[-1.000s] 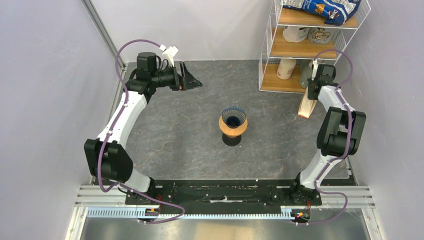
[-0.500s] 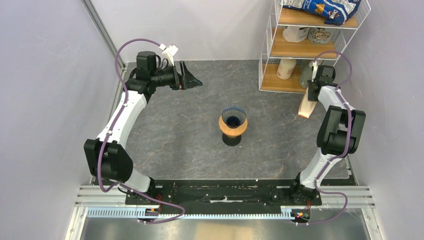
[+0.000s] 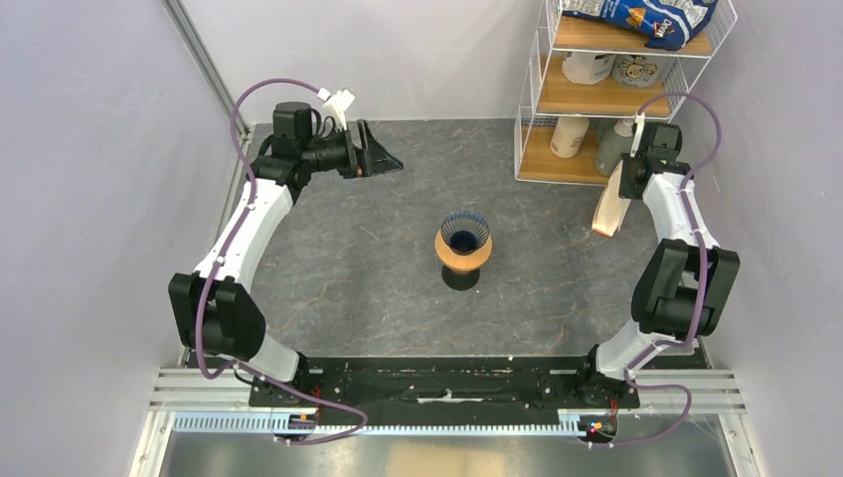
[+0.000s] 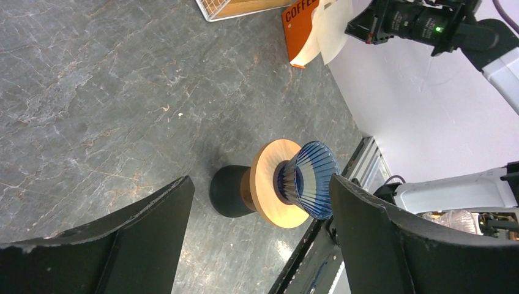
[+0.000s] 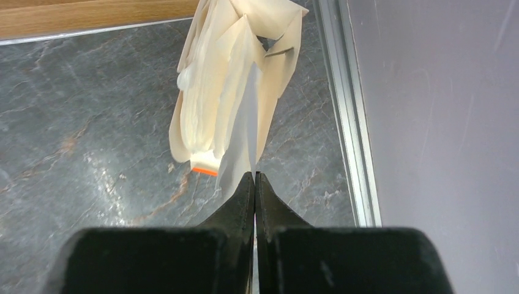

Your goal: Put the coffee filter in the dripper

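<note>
- dripper (image 3: 463,231) upright on orange ring (image 3: 462,261), mid-table
- right gripper (image 3: 623,180) at top of coffee filter (image 3: 606,214), beside wire shelf (image 3: 529,109)
- left gripper (image 3: 386,161) far-left, well apart

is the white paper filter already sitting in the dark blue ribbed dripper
No, the dark-blue ribbed dripper shows only its bare dark inside, and the white paper filter is pinched in the shut right gripper.

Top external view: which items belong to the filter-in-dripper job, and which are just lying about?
Job in hand:
coffee filter, pinched in the right end effector
dripper

Lying about:
orange ring and dark vessel under the dripper
filter pack
wire shelf with snack bag
open left end effector, idle
</note>
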You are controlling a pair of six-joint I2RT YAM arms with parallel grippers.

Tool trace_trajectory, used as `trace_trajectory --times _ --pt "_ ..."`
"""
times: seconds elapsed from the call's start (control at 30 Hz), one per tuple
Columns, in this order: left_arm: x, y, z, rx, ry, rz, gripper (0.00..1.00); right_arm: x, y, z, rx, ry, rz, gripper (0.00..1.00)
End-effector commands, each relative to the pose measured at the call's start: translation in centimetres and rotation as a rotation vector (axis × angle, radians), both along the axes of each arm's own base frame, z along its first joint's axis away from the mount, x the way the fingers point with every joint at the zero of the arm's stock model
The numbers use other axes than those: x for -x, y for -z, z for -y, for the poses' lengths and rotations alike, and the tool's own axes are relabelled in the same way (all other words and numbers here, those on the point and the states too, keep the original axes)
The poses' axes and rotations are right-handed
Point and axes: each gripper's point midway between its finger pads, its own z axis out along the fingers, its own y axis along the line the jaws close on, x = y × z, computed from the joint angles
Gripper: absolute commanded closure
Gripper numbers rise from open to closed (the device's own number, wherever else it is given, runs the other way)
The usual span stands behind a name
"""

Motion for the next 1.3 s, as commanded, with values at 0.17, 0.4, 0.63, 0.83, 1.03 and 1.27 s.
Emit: trace_trajectory --times 0.17,0.4,0.63,0.83,1.03,1.27 --pt "-0.3 -2.6 0.3 0.042 0.016 0.065 0.1 2.3 -7.7 -2.2 -0.092 0.012 0.105 1.0" --pt "0.7 -4.2 0.3 0.035 0.063 0.142 0.1 5.5 -15.7 -7.8 -0.232 -0.205 0.22 1.0" --pt "1.6 -7.8 1.1 0.033 0.166 0.284 0.12 8.1 -23.4 -16.9 -0.518 -0.587 0.433 1.0" --pt "5.2 -10.5 4.2 0.029 0.388 0.473 0.12 9.3 -26.5 -23.3 -0.798 -0.846 0.528 1.0" --pt "8.6 -9.1 7.3 -0.077 0.572 0.652 0.13 11.8 -25.5 -27.9 -0.802 -1.051 0.451 1.0" --pt "7.5 -10.8 10.3 -0.135 0.272 0.704 0.24 8.2 -24.9 -27.4 -0.818 -0.66 0.501 1.0"
